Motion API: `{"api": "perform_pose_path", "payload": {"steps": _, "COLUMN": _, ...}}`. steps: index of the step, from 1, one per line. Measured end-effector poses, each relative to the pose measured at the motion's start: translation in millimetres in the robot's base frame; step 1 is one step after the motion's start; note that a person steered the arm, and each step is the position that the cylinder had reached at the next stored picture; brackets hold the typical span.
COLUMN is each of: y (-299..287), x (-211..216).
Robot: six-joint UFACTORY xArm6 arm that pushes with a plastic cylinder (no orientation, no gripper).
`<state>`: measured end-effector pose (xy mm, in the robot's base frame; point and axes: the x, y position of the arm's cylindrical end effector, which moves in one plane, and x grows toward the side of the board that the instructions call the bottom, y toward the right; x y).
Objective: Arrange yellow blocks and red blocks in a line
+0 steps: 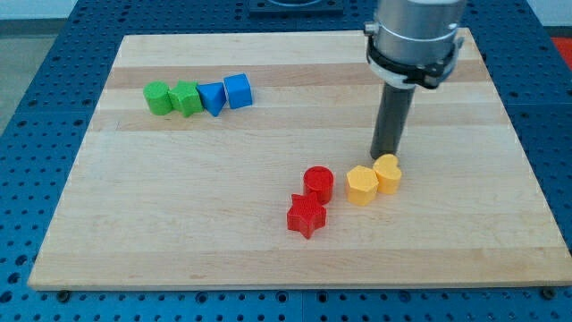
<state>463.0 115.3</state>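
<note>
- Four task blocks lie low and right of centre on the wooden worktop (268, 259): a red cylinder (318, 183), a red star block (307, 216), a yellow hexagonal block (362, 186) and a yellow heart-like block (388, 173).
- Red pair: touching, the star just below and left of the cylinder.
- Yellow pair: touching, hexagon to the view's left; this pair sits just right of the red cylinder with a slim gap between.
- My tip (384, 158): planted at the upper edge of the yellow heart-like block, touching or nearly so; contact cannot be confirmed.
- Key relation: all four blocks lie below my tip, all but the yellow heart-like block also to the view's left of it. The cylinder and both yellows run roughly along one slightly rising row; the star sits off that row, so it is judged the piece needing correction.
- Jaws: none fitted; the arm ends in a plain rod holding nothing.
- Other stock: green cylinder (158, 98), second green block (186, 97), blue triangular block (213, 97), blue cube (238, 90), in a touching row at upper left, well apart.
- Hidden: the arm is cut off at the view's top.
</note>
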Motion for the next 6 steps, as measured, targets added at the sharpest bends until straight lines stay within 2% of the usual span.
{"api": "perform_pose_path", "payload": {"steps": 1, "y": 5, "x": 15}}
{"api": "perform_pose_path", "payload": {"steps": 3, "y": 5, "x": 20}}
{"api": "perform_pose_path", "payload": {"steps": 4, "y": -3, "x": -7}}
{"api": "perform_pose_path", "payload": {"steps": 5, "y": -36, "x": -35}}
{"api": "perform_pose_path", "payload": {"steps": 6, "y": -65, "x": -24}}
